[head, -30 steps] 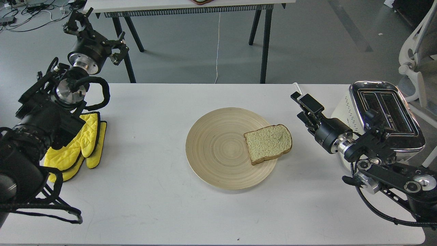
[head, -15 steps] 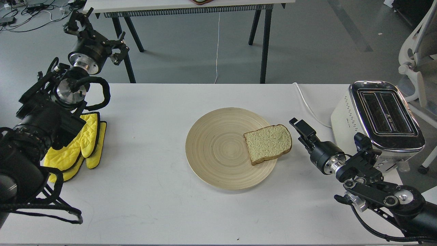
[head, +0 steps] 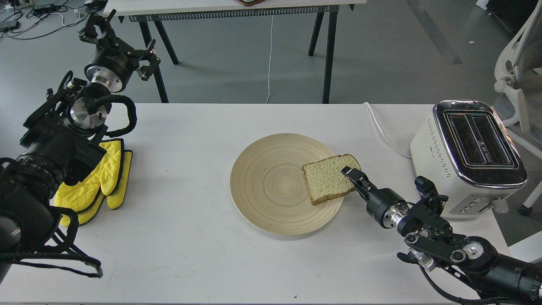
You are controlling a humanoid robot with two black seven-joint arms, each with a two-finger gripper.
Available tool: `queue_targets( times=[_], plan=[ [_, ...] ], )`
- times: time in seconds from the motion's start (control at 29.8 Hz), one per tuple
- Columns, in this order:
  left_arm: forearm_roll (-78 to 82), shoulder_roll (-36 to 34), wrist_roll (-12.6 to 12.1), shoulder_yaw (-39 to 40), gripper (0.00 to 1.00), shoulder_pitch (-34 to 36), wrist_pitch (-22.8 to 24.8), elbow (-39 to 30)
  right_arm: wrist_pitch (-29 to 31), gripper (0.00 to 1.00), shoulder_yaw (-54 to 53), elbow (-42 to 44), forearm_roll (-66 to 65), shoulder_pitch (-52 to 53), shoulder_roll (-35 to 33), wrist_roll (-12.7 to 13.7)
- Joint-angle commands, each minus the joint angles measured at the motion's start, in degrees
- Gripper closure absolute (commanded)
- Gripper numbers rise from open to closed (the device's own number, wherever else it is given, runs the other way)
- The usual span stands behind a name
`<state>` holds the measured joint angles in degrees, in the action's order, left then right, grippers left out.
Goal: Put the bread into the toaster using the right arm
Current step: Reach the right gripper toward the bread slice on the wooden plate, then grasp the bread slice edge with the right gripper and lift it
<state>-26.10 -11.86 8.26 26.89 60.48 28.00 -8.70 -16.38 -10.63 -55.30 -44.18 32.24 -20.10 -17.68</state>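
Black and slim, the right hand [head: 349, 174] is sitting low at the bread's [head: 328, 178] right edge, its tip overlapping the crust at about three o'clock on the slice. Seen nearly end-on and dark, its fingers are not separating for the eye, so I cannot tell whether it is open or already pinching, or whether it is touching the slice at all. Behind it, the right arm [head: 427, 228] is angling in from the five o'clock corner of the desk [head: 186, 254].

That slice is lying flat on the wooden plate [head: 271, 186], out toward the plate's three o'clock rim, crust just overhanging. By my reading, this is the reach-and-grasp step: nothing lifted, nothing near the slots.

Further out, the toaster [head: 440, 156] is standing at three o'clock on the desk, chrome top up, both slots looking empty, white cord [head: 383, 133] trailing off toward twelve.

Next move, as I judge it: lift clear, turn the slice upright and line it up with a slot.

Over at nine o'clock, the left hand [head: 99, 29] is hanging idle with fingers spread, above the yellow mitts [head: 106, 178].
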Motion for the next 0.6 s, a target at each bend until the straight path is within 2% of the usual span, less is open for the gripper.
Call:
queue_targets(
  times=[0.0, 0.17, 0.57],
  plan=[
    [0.0, 0.0, 0.0, 0.0, 0.0, 0.0, 0.0, 0.0, -0.4, 0.94, -0.1, -0.5, 0.1, 0.5, -0.3, -0.1],
    [0.0, 0.0, 0.0, 0.0, 0.0, 0.0, 0.0, 0.0, -0.7, 0.94, -0.7, -3.2, 0.1, 2.4, -3.2, -0.2],
    [0.0, 0.1, 0.0, 0.0, 0.0, 0.0, 0.0, 0.0, -0.7, 0.94, -2.9, -20.4, -0.1, 7.8, -26.5, -0.3]
  ],
)
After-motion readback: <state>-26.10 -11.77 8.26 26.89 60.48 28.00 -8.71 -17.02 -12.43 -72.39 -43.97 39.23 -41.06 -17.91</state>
